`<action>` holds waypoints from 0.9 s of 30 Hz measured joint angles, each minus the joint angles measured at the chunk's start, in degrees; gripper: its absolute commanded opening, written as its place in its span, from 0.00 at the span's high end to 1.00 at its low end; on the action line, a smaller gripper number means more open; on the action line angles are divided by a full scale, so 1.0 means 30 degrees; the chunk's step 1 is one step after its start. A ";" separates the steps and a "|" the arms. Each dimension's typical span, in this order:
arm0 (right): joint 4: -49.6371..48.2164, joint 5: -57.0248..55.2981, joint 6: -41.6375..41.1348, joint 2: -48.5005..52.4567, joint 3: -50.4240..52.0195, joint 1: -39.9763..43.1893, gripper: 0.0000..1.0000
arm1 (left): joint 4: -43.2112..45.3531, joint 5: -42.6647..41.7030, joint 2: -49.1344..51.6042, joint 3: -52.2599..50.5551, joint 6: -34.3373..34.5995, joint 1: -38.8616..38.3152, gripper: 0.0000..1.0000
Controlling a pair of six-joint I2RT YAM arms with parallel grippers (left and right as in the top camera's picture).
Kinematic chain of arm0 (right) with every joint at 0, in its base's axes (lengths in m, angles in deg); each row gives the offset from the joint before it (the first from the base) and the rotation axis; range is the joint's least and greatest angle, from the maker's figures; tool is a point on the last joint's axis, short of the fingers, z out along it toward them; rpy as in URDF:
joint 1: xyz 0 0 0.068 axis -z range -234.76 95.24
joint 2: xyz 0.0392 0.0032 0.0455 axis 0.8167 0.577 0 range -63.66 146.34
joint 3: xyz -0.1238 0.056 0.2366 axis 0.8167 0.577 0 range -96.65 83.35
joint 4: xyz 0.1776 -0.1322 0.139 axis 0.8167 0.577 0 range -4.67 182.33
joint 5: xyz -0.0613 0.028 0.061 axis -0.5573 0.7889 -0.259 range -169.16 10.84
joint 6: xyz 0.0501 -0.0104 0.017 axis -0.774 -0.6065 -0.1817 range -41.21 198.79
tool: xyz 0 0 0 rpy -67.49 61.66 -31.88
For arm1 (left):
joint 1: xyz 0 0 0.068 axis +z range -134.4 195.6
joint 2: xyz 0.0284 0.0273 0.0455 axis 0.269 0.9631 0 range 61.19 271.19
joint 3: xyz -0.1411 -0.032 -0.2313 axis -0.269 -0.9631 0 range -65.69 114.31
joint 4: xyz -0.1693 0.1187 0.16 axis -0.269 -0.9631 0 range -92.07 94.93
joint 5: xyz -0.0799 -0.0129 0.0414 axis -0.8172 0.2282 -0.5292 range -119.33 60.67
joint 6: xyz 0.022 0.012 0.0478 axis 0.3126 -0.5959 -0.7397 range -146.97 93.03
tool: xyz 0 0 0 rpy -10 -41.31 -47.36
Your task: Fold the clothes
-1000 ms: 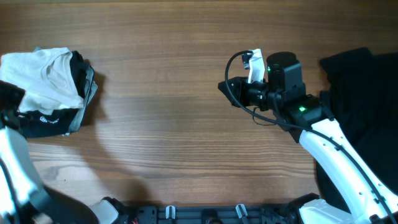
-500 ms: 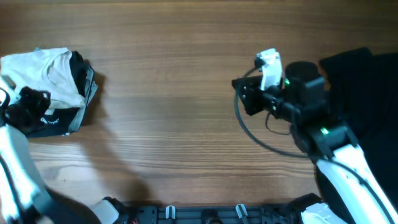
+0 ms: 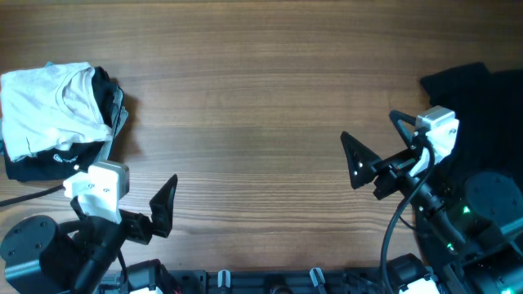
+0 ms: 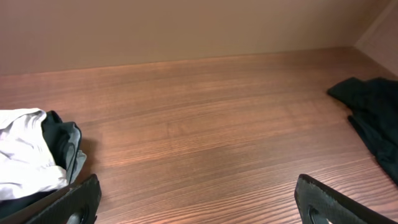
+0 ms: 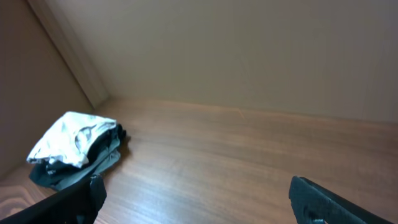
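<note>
The clothes lie in two places. A folded cream T-shirt (image 3: pixel 53 102) tops a stack of black and grey garments (image 3: pixel 61 159) at the far left, one showing a small white logo. A loose black garment (image 3: pixel 478 106) is heaped at the right edge. My left gripper (image 4: pixel 199 205) hangs open and empty near the front left, one finger (image 3: pixel 165 204) showing from above. The stack (image 4: pixel 25 155) is to its left, apart from it. My right gripper (image 5: pixel 199 202) is open and empty at the front right, a finger (image 3: pixel 357 159) pointing across the table toward the stack (image 5: pixel 74 146).
The wooden table (image 3: pixel 261 98) stretches between the two piles. Both arm bases and black brackets (image 3: pixel 270 279) line the near edge. A plain wall (image 5: pixel 249 56) closes off the far side.
Both arms have pulled back to the near edge, the left away from the stack, the right away from mid-table. Both grippers have gone from shut to open.
</note>
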 measured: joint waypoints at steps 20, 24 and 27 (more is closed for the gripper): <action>-0.7475 -0.0270 -0.0211 -0.7125 1.0724 0.6448 0.00 | -0.0044 0.0364 0.0000 -0.0036 0.0000 0.0000 0.00; -0.8925 -0.0044 -0.0124 -1.0783 1.4906 0.6856 0.00 | -0.0066 0.0364 -0.0015 -0.0036 -0.0007 0.0000 0.00; -1.0761 -0.0044 -0.0066 -1.1621 1.7180 0.6856 0.00 | -0.0058 0.0364 -0.0015 -0.0036 -0.0007 0.0000 0.00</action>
